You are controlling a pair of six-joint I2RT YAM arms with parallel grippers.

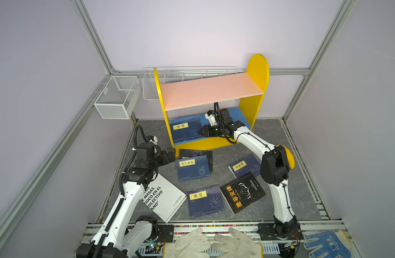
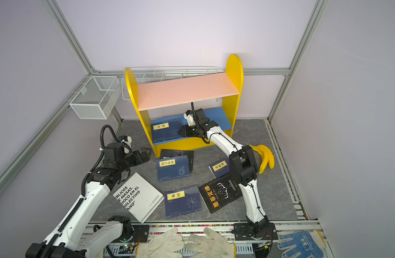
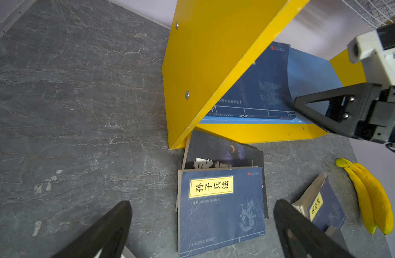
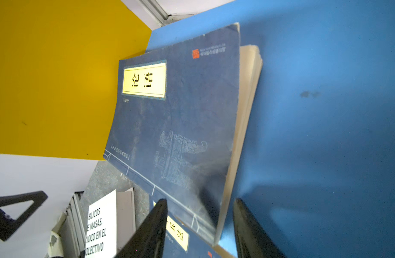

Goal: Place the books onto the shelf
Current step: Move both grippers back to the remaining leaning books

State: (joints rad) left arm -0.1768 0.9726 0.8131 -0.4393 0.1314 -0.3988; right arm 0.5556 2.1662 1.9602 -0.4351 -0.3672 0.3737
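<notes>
One navy book (image 1: 185,130) is being parked on the shelf (image 1: 257,67), on its lower board (image 1: 239,114). The right gripper (image 1: 200,132) is parted round its edge and the left gripper (image 1: 172,154) is gaping. Six books (image 1: 193,167) are being left on the table (image 1: 281,138).

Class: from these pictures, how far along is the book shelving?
Done: one navy book lies flat on the shelf's blue lower board. In hand: nothing; the right gripper stands open at that book's edge, the left gripper open, empty. Left: the white book, two black books and three navy books on the table.
</notes>
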